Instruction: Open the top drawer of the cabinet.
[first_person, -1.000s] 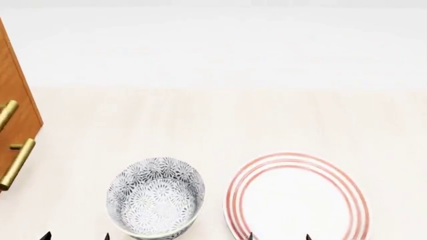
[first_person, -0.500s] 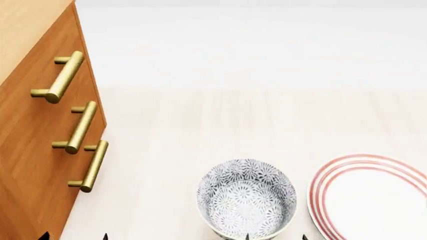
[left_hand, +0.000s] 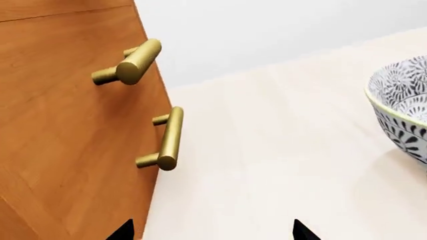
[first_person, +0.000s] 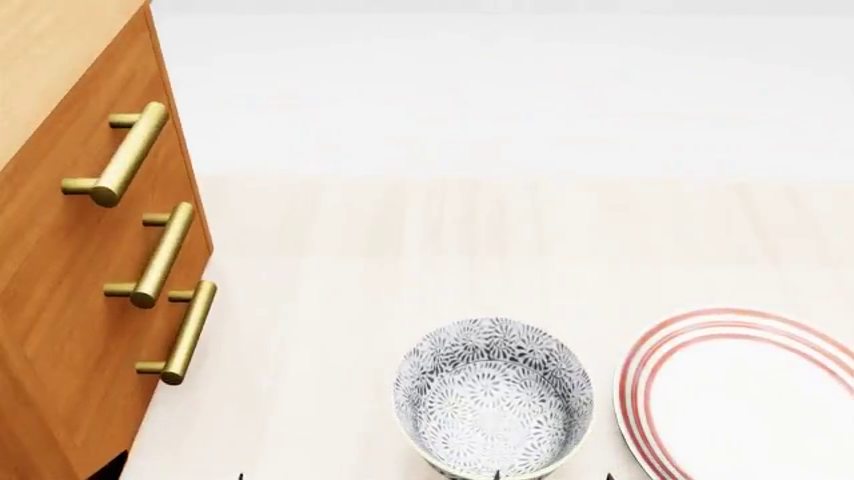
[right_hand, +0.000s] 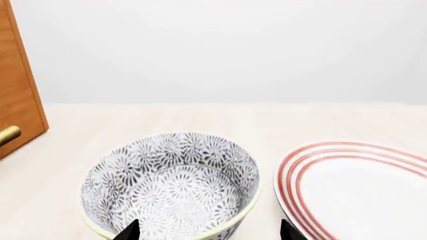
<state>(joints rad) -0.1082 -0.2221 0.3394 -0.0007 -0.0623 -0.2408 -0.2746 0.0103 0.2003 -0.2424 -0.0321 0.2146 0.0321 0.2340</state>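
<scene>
The cabinet (first_person: 67, 300) stands at the left, orange-brown with three brass bar handles. The top drawer (first_person: 74, 120) carries the uppermost handle (first_person: 120, 155), and its front sits flush with the two below. My left gripper (left_hand: 213, 232) is open with nothing between its fingertips (left_hand: 123, 231); it sits low beside the cabinet's base. Two brass handles (left_hand: 167, 140) show ahead of it and apart from it. In the head view only its tips (first_person: 240, 477) peek in at the bottom edge. My right gripper (right_hand: 210, 232) is open near the patterned bowl (right_hand: 170, 185).
A grey-and-white patterned bowl (first_person: 494, 405) stands on the pale wooden table (first_person: 441, 240) right of the cabinet. A white plate with red rings (first_person: 741, 395) lies further right. A white wall rises behind the table.
The head view swung left, bringing the cabinet and its three handles into sight; bowl and plate slid right. In the last half second the left fingertips shifted slightly right.
</scene>
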